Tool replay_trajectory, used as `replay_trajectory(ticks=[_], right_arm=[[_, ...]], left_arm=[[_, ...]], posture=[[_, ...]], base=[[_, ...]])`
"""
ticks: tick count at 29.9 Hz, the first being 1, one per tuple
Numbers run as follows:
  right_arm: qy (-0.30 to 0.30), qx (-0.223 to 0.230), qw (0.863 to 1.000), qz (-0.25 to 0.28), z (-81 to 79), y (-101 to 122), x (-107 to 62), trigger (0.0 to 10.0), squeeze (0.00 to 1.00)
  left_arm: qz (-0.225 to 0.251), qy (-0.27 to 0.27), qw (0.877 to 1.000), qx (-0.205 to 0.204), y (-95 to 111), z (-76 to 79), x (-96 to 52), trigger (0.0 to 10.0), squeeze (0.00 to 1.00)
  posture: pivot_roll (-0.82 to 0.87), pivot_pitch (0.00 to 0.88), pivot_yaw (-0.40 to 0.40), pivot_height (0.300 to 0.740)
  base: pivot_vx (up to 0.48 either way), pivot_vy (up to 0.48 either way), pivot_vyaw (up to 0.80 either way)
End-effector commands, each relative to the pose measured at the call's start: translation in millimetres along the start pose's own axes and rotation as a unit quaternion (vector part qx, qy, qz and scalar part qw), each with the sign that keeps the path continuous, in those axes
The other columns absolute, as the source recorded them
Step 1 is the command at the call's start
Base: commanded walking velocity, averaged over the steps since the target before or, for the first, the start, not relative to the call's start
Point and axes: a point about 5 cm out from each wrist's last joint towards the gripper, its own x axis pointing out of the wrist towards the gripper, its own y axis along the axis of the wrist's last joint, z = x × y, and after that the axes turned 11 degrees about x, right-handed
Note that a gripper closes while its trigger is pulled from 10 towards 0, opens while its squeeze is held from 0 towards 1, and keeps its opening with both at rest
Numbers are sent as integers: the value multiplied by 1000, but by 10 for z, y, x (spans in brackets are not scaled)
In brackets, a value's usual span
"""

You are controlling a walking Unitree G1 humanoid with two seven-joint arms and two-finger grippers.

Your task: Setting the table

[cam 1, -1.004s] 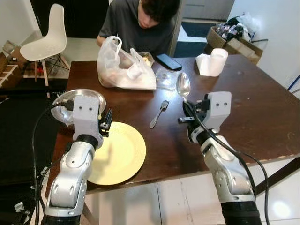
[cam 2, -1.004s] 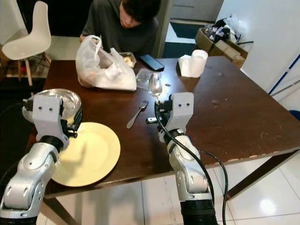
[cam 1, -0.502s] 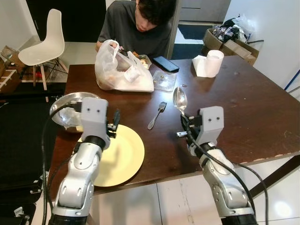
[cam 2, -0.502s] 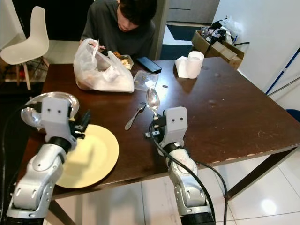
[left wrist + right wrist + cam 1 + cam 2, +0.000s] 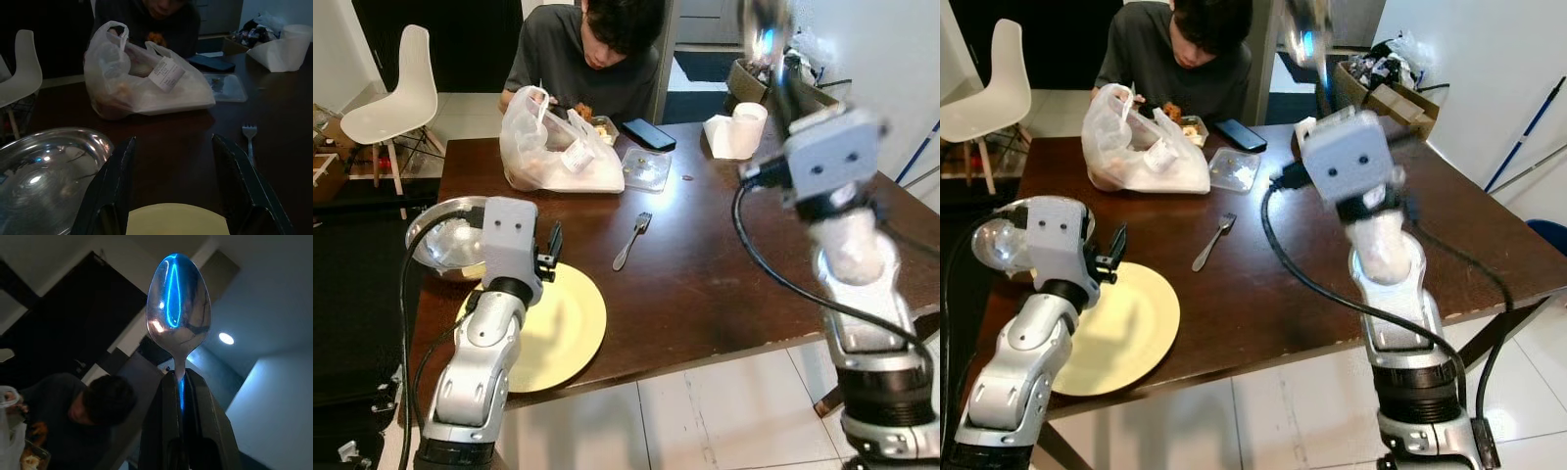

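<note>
Right pincer (image 5: 183, 382), raised high above the surface (image 5: 705, 274), is clamped on the handle of a spoon (image 5: 178, 303) whose bowl points upward; in the left eye view the spoon bowl sits at 1 o'clock in the frame, blurred. Left pincer (image 5: 173, 166) hovers low over the near-left part of the surface with its two fingers (image 5: 117, 181) spread apart and nothing between them. Directly beneath it lies a yellow plate (image 5: 563, 328), at 8 o'clock from the surface centre. A steel bowl (image 5: 445, 240) sits just beside the plate, toward 10 o'clock from it. A fork (image 5: 631, 240) lies near the centre of the surface, tines toward the far edge, apart from the plate. At 12 o'clock stand a white plastic bag (image 5: 548, 147), a clear lid (image 5: 646, 166) and a dark phone (image 5: 648, 134). A roll of paper (image 5: 744, 127) stands at 2 o'clock. A person (image 5: 597, 49) sits at the far edge, head bowed.
</note>
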Motion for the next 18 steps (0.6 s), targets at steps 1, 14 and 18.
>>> replay_trajectory(ticks=[1,14,18], right_arm=[[-52,40,995,-73,95,-262,-20,10000,0],[-71,114,956,-262,77,-820,-258,10000,0],[-61,118,958,-254,50,-792,-237,10000,0]], left_arm=[[-12,-1,1000,10,-71,3,-10,10000,0],[-11,-3,1000,11,-58,-20,1,10000,0],[-10,-6,1000,11,-56,0,3,10000,0]], posture=[[23,0,47,740],[22,0,58,740],[19,0,59,740]], base=[[0,0,0],[0,0,0],[0,0,0]])
